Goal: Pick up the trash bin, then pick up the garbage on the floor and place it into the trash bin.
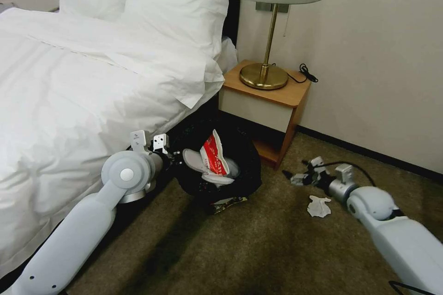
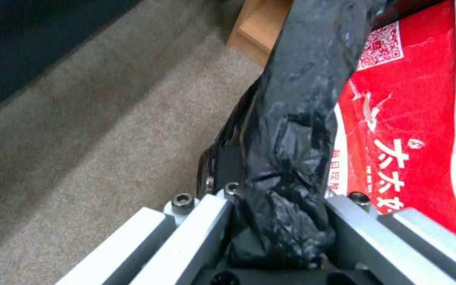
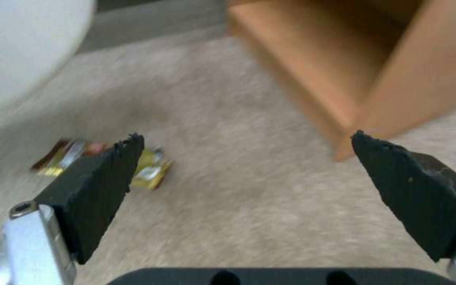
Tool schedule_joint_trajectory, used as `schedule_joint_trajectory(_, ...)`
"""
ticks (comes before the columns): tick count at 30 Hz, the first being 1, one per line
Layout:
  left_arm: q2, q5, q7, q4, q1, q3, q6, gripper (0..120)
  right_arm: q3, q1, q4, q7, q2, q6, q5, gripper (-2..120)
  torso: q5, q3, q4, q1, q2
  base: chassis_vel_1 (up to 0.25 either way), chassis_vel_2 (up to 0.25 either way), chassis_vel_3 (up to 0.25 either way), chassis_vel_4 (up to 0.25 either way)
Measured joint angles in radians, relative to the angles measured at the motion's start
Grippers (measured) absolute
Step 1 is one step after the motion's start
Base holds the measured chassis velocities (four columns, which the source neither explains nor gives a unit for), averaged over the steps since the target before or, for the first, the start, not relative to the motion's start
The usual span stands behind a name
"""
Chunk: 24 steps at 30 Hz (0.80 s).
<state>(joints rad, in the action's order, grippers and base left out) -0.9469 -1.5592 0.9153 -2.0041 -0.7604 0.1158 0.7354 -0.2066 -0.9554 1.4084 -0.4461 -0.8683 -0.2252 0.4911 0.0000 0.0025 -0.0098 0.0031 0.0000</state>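
Now, line by line:
Left arm: reaches forward along the bed's (image 1: 69,101) edge, elbow raised, wrist level with the bin's mouth.
Left gripper (image 2: 278,221): clamped on the black-bagged rim of the trash bin (image 1: 244,156).
Right arm: stretched low over the carpet (image 1: 277,249), pointing toward the nightstand (image 1: 265,101).
Right gripper (image 3: 246,158): fingers spread wide, nothing between them.
Trash bin: tilted, beside the bed and in front of the nightstand; glossy crinkled liner, holding white slippers (image 1: 198,161) and a red wrapper (image 1: 214,153).
Floor litter: crumpled tissue (image 1: 319,206) just beside the right wrist; gold-brown snack packet (image 3: 149,170) on carpet by the bin's base.
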Motion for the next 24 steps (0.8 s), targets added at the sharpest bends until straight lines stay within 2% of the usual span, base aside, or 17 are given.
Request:
schedule_joint_trajectory(3, -0.006, 0.0, 0.0, 0.0, 0.01, -0.003, 0.0, 0, 0.016, 0.005, -0.043, -0.048, -0.011, 0.043, -0.033, 100, 0.0001, 0.0, 0.0001, 0.0, 0.0, 0.0, 0.0, 0.0, 0.0)
schedule_joint_trajectory(5, -0.026, 0.0, 0.001, 0.015, 0.042, -0.015, 0.0, 0, 0.03, 0.004, -0.093, -0.086, -0.023, 0.093, -0.087, 100, -0.0003, 0.0, -0.0004, 0.0, 0.0, 0.0, 0.0, 0.0, 0.0)
schedule_joint_trajectory(11, -0.026, -0.008, 0.001, 0.015, 0.061, -0.023, 0.0, 0, 0.096, 0.029, -0.174, -0.11, -0.061, 0.16, -0.147, 100, -0.0001, 0.0, -0.0002, 0.0, 0.0, 0.0, 0.0, 0.0, 0.0)
schedule_joint_trajectory(17, -0.027, -0.01, 0.002, 0.01, 0.067, -0.029, 0.0, 0, 0.133, 0.048, -0.205, -0.121, -0.093, 0.183, -0.239, 100, -0.0001, 0.0, 0.0, 0.0, 0.0, 0.0, 0.0, 0.0, 0.0)
schedule_joint_trajectory(23, -0.033, -0.012, 0.004, 0.011, 0.08, -0.03, 0.0, 0, 0.151, 0.065, -0.243, -0.115, -0.132, 0.192, -0.277, 100, -0.0003, 0.0, -0.0005, 0.0, 0.0, 0.0, 0.0, 0.0, 0.0)
schedule_joint_trajectory(24, -0.029, -0.012, 0.005, 0.009, 0.081, -0.024, 0.0, 0, 0.16, 0.081, -0.272, -0.108, -0.164, 0.195, -0.289, 100, -0.0001, 0.0, -0.0003, 0.0, 0.0, 0.0, 0.0, 0.0, 0.0)
